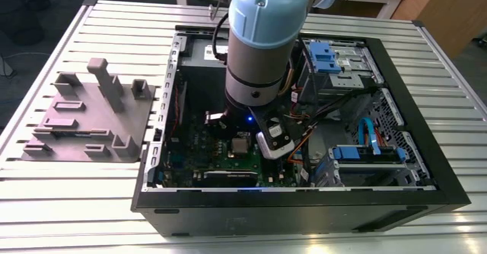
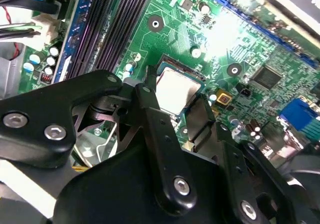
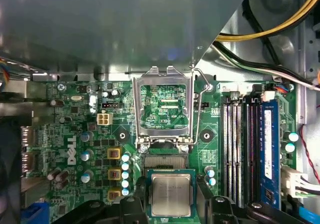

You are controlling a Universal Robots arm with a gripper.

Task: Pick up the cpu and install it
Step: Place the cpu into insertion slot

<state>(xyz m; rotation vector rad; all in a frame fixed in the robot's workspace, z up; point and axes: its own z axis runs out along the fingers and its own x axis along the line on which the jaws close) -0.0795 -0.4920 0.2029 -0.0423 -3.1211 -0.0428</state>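
Exterior view: big arm [image 1: 263,43] reaching down into an open case [image 1: 426,191] on the bench [image 1: 76,208]. Grey block [image 1: 91,117] outside the case, well apart from the jaws. First wrist view: shiny socket lid [image 3: 164,109] flipped up just past the jaws, long dark slots [image 3: 240,149] off to one side of them. Second wrist view: black fingers [image 2: 150,104] seen up close over the green board [image 2: 240,49]. In both wrist views: cpu [image 3: 171,194] held flat just above its socket, right between the jaws, silver top facing up. Jaws closed in on the cpu, one finger tight against each of two opposite edges, gripping it.
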